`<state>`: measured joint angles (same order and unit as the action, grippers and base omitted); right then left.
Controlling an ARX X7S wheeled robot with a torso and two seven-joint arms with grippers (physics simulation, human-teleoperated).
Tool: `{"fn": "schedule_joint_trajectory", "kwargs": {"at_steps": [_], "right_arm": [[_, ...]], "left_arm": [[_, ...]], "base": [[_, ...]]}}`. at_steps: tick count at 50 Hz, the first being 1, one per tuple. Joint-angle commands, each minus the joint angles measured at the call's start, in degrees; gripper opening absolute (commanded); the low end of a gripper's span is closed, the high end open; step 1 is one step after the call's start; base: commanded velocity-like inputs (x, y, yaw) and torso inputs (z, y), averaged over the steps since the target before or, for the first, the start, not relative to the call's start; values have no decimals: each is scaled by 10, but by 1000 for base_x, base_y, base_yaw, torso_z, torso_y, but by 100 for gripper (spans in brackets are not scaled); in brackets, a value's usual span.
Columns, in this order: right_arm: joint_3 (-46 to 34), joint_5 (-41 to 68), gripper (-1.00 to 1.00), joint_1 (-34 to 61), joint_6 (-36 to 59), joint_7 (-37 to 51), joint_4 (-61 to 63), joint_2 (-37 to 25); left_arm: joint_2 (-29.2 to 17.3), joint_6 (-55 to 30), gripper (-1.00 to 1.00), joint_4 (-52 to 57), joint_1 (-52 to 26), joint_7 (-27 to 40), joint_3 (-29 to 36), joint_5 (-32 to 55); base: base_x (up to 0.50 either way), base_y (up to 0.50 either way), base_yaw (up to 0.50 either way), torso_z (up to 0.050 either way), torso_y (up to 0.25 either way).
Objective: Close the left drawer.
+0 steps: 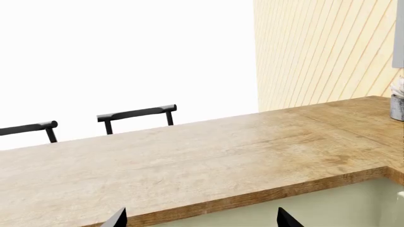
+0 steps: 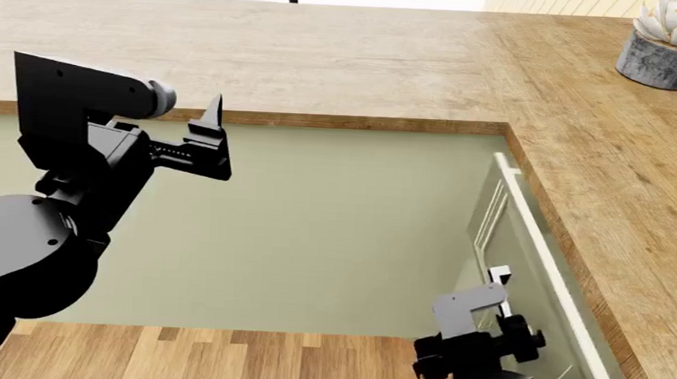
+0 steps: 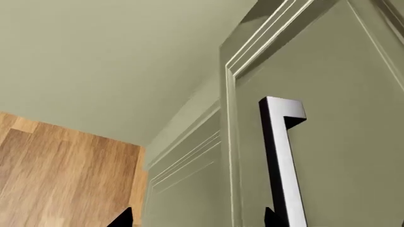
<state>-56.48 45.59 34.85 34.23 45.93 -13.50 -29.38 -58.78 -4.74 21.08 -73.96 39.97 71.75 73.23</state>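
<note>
The left drawer (image 2: pixel 517 249) stands out slightly from the cabinet under the counter (image 2: pixel 321 60) at right. The right end effector (image 2: pixel 496 309) sits spread wide near its dark handle (image 3: pixel 282 161), gripping nothing. The left end effector (image 2: pixel 210 137) hovers wide apart near the counter edge.

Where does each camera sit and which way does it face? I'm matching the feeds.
Head: high up, looking down at the counter, the left gripper and right gripper.
Left wrist: low on that arm, across the counter toward chair backs; fingertips show.
Right wrist: close to the drawer front and its dark handle.
Shared: head and left wrist both show the countertop.
</note>
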Motion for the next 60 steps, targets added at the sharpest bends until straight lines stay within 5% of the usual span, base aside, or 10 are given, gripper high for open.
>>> {"fn": "schedule_joint_trajectory", "kwargs": {"at_steps": [1, 60], "right_arm": [[-16, -7, 100, 12, 6, -6, -55, 2], [2, -12, 100, 5, 14, 16, -206, 26]], "left_arm": [[-1, -1, 100, 2, 1, 0, -2, -1], [1, -8, 100, 8, 4, -1, -8, -4]], "base": [[0, 0, 0, 0, 0], [0, 0, 0, 0, -1]]}}
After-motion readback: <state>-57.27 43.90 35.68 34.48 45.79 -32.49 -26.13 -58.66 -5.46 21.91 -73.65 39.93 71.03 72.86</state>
